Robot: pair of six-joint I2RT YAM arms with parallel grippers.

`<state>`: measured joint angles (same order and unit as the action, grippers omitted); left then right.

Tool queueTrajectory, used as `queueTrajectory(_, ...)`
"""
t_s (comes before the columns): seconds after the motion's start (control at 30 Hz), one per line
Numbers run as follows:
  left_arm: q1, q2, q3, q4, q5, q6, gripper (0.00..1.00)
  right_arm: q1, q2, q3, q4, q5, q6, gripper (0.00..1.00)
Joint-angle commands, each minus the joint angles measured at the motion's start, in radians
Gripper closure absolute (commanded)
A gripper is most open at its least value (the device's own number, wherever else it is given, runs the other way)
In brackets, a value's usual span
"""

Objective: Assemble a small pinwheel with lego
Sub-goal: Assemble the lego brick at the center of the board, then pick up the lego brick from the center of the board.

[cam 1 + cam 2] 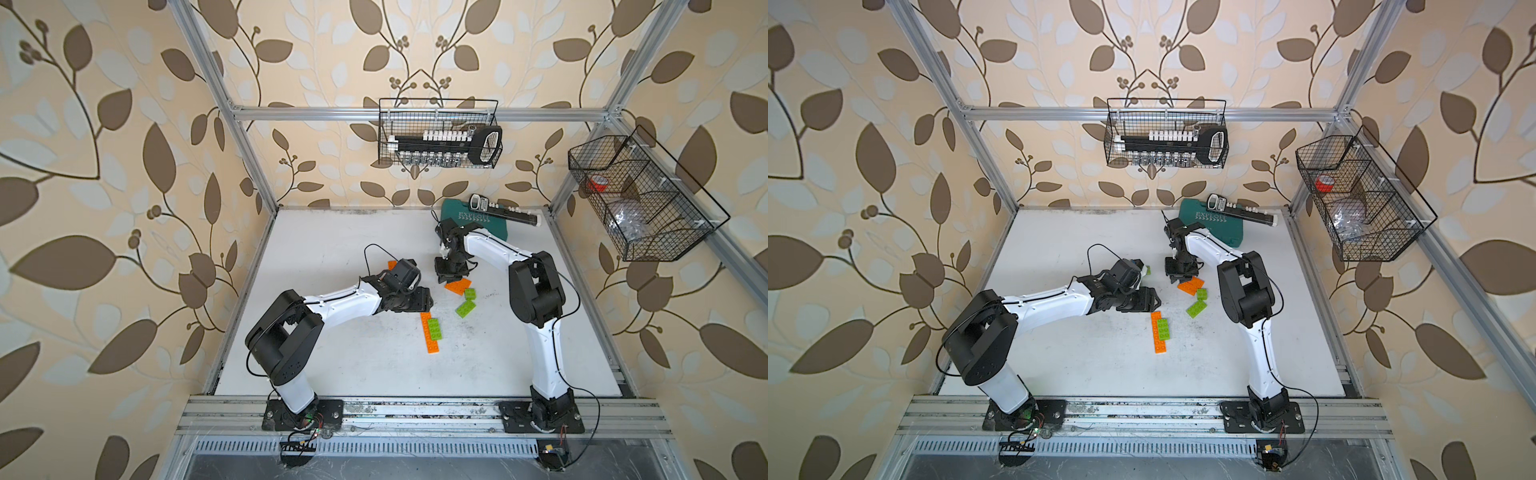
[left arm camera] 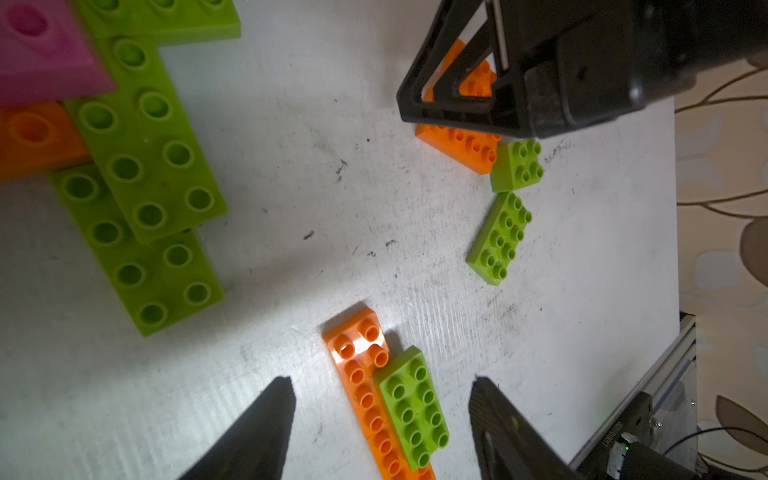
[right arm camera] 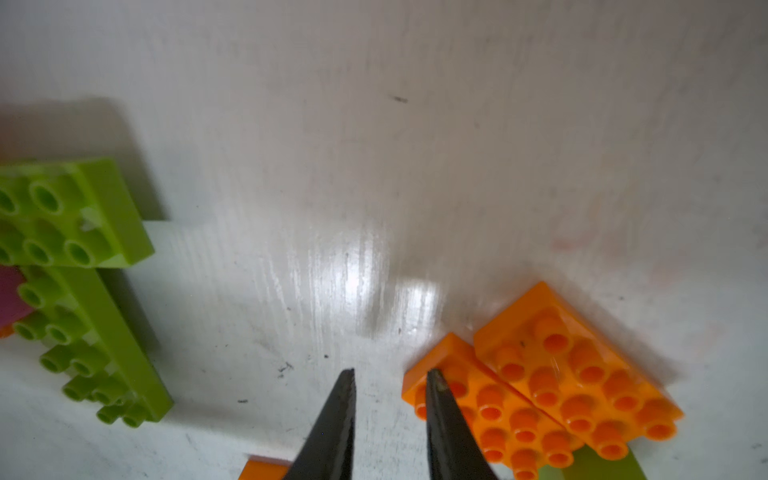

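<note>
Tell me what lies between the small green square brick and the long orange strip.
One loose lime-green rectangular brick, studs up, near the square brick and apart from the orange strip; the left wrist view shows it.

The left arm [image 1: 345,300] and the right arm [image 1: 544,357] share one build: glossy white tubular links joined by bulky, rounded black joint housings, with small dark fasteners dotting the white shells. Farthest from the grippers, black base plates [image 1: 332,409] carry silver bolts. A thin black cable [image 1: 365,257] loops off behind the left wrist. The left gripper [image 2: 380,386] ends in two black wedge-shaped fingers [image 2: 266,428] with finely ribbed faces. The right gripper [image 3: 390,374] has the same pointed black fingers [image 3: 332,424], each backed by an open triangular frame [image 2: 457,110].
</note>
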<state>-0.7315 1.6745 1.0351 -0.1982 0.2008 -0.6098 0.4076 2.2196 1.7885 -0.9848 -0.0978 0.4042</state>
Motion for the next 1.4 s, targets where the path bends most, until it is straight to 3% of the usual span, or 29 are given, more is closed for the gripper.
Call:
queueTrajectory(0.0,0.007,-0.06,-0.015,0.005,0.0,-0.005,0.3,0.006,0.011,-0.015,-0.027,-0.029,0.015,0.73)
queueTrajectory(0.53,0.0,-0.156,-0.117,-0.03,-0.002,-0.012,0.3,0.064,-0.144,-0.183,-0.012,-0.087,-0.011,0.72)
queueTrajectory(0.7,-0.004,-0.159,-0.138,-0.018,0.019,-0.014,0.3,0.068,-0.24,-0.252,0.013,-0.045,0.038,0.73)
queueTrajectory(0.87,0.053,-0.124,-0.112,0.055,0.111,-0.041,0.3,0.085,-0.277,-0.306,0.024,0.087,0.153,0.79)
queueTrajectory(1.13,0.165,-0.047,-0.053,0.161,0.267,-0.087,0.3,0.111,-0.222,-0.272,0.024,0.129,0.194,0.81)
queueTrajectory(1.37,0.203,-0.064,-0.064,0.163,0.279,-0.088,0.3,0.12,-0.181,-0.24,0.001,0.164,0.2,0.81)
